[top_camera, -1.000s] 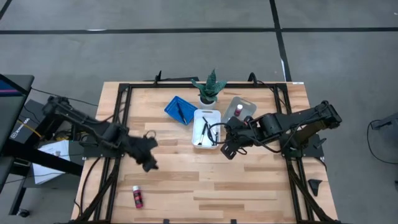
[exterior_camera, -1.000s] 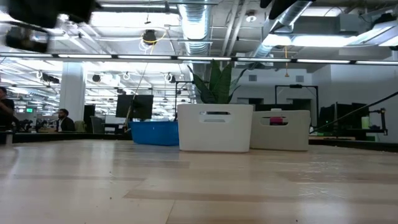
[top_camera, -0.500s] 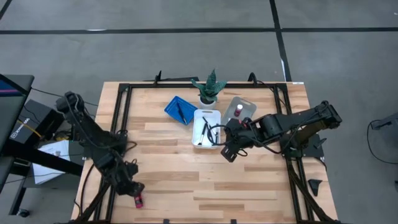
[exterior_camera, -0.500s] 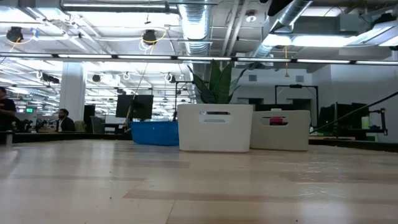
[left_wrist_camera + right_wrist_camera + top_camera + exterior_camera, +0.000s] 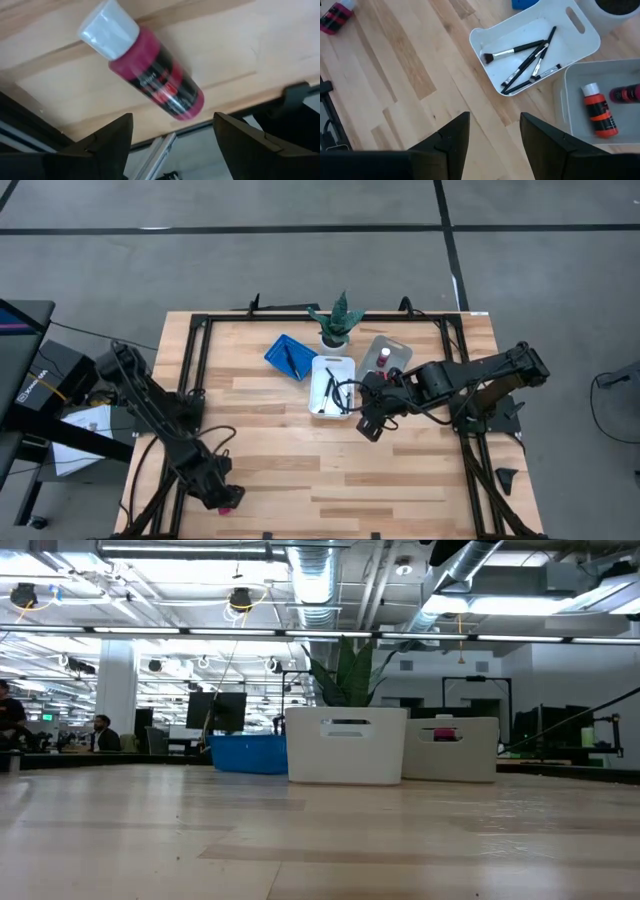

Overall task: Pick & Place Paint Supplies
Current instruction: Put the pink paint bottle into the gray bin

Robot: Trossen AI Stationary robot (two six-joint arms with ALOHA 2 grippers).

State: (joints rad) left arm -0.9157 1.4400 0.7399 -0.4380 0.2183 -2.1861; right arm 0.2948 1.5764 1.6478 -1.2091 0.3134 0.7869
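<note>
Down at the table's near-left corner, the left gripper (image 5: 172, 137) hangs with jaws spread wide over a small red plastic paint bottle with a white cap (image 5: 142, 65), lying on its side near the edge.
Likely light, rigid, smooth and prone to rolling; best pinched across its mid-body. The right gripper (image 5: 492, 132) waits, jaws apart and empty, beside the white plastic tray of brushes (image 5: 580, 42).

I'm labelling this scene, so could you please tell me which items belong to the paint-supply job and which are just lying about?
Job:
- red paint bottle beneath the left gripper
- paintbrushes
- orange-red bottle

Lying about:
- white tray
- grey tray
- blue tray
- potted plant
</note>
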